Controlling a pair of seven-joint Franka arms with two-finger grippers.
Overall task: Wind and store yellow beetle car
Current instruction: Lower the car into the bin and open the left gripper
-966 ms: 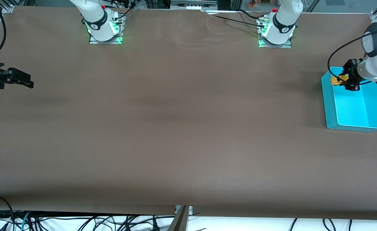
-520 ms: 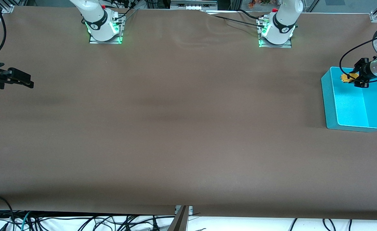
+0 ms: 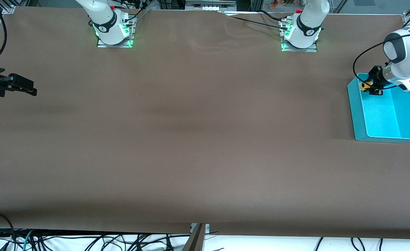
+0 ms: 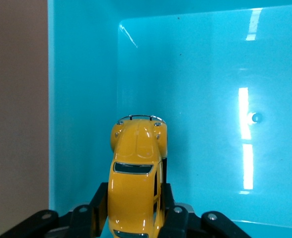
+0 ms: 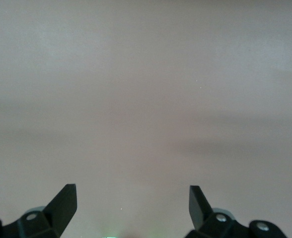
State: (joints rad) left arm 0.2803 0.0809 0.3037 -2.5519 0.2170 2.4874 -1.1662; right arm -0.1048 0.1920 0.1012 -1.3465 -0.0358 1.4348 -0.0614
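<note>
We read this as robotics lab: two white arm bases (image 3: 113, 29) bolted to brown-covered bench (image 3: 191, 139), green status lights glowing, aluminium framing (image 3: 6, 8) at corner, loose cables (image 3: 86, 240) tangled under bench edge nearest front camera.

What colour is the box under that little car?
Turquoise bin; the left wrist view shows it best.

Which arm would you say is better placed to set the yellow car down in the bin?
Left. The left gripper already grips the yellow beetle car over the turquoise bin. The right gripper waits open over bare table at the right arm's end.
</note>
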